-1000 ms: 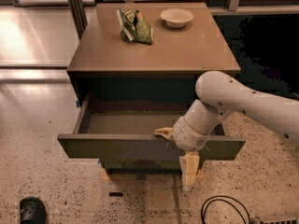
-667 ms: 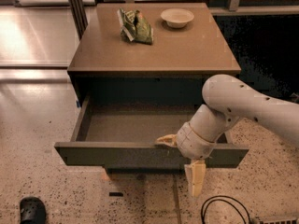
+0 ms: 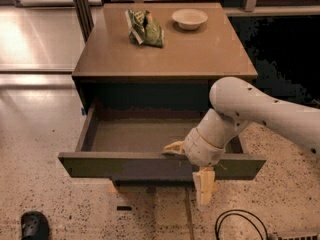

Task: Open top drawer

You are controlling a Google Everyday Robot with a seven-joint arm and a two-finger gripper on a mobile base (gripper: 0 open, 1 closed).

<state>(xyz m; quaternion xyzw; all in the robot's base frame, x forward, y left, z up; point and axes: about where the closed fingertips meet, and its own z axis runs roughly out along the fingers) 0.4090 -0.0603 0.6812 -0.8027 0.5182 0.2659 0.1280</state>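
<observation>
The top drawer (image 3: 125, 166) of the brown cabinet (image 3: 165, 59) is pulled far out, and its shallow brown tray (image 3: 140, 135) shows with nothing in it. Its dark olive front faces me. My gripper (image 3: 190, 168) sits over the top edge of the drawer front, right of its middle. One pale finger (image 3: 172, 147) is inside the drawer and the other finger (image 3: 204, 184) hangs down outside the front, so the gripper straddles the front panel. My white arm (image 3: 260, 109) comes in from the right.
A green snack bag (image 3: 145, 28) and a pale bowl (image 3: 189, 18) lie on the cabinet top. A black cable (image 3: 235, 224) loops on the speckled floor at the lower right. A dark object (image 3: 35, 225) lies on the floor at the lower left.
The drawer has slid further out toward me, and my gripper has moved with its front edge, down in the view.
</observation>
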